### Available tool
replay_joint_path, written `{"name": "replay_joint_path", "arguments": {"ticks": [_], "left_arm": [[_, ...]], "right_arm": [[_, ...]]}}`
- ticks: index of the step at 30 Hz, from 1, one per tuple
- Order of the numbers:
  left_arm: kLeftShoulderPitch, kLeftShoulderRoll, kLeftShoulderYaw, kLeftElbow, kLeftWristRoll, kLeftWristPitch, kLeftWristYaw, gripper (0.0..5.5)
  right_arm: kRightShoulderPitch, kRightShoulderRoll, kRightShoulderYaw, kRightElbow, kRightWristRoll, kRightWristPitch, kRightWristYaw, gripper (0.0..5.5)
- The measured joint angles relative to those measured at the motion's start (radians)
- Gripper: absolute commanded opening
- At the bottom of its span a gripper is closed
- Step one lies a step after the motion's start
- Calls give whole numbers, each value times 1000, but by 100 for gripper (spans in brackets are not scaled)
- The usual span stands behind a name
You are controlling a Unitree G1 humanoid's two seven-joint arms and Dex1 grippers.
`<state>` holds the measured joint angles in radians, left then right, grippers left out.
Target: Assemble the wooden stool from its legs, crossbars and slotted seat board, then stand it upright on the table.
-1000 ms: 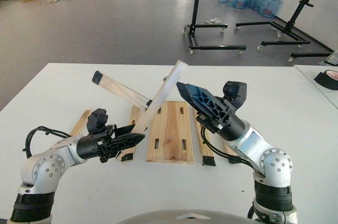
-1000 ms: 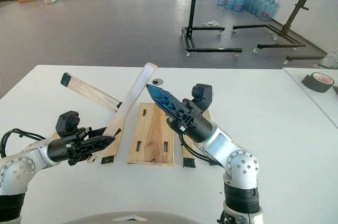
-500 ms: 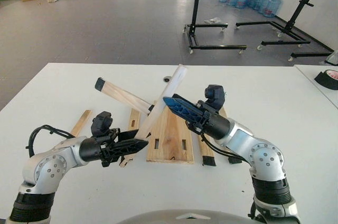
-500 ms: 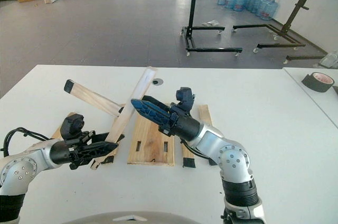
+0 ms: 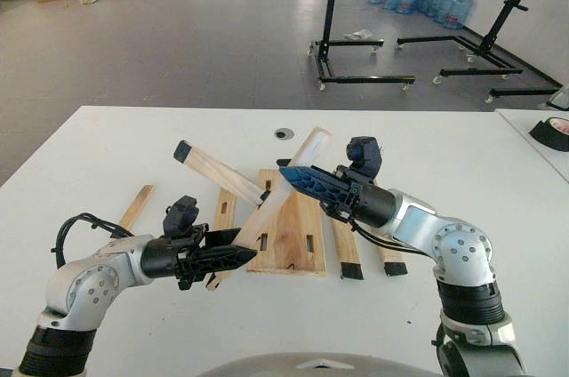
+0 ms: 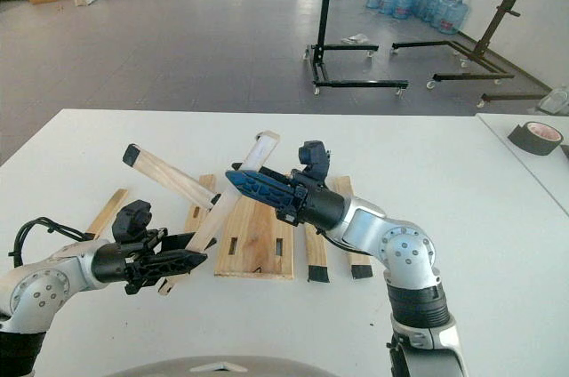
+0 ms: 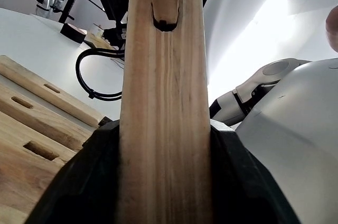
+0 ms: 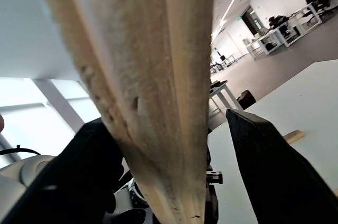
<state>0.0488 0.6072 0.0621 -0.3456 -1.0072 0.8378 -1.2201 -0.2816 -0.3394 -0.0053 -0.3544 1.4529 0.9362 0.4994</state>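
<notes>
- Left gripper (image 5: 229, 256) clamps the lower end of the tilted leg (image 5: 265, 208).
- Right gripper (image 5: 293, 177) unclamped, fingers spread either side of the leg's upper part, over the seat board (image 5: 298, 239).

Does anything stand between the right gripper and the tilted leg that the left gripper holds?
Nothing visible does. The upper part of the leg lies between the fingers of the right gripper, and the left gripper clamps its lower end.

A pale leg (image 5: 283, 188) slants up over the slotted seat board (image 5: 289, 239), flat mid-table. A black-capped crossbar angles off leftward, a crossbar (image 5: 135, 206) flat beyond.
</notes>
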Motion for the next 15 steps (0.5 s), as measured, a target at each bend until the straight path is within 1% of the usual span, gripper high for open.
{"name": "replay_joint_path", "arguments": {"ticks": [2, 4, 9, 10, 15], "left_arm": [[3, 0, 0, 0, 0, 0, 4, 203], [9, 0, 0, -1, -2, 0, 8, 203], [11, 0, 0, -5, -4, 0, 12, 203], [11, 0, -1, -6, -4, 0, 12, 203], [13, -1, -2, -6, -8, 0, 18, 203]], "right_arm": [[-15, -1, 0, 2, 8, 6, -4, 329], [-21, -2, -1, 3, 22, 15, -11, 303], [-21, -3, -2, 4, 22, 21, -20, 214], [-21, -2, -3, 6, 22, 21, -22, 206], [-21, -1, -3, 8, 20, 21, -28, 206]]}}
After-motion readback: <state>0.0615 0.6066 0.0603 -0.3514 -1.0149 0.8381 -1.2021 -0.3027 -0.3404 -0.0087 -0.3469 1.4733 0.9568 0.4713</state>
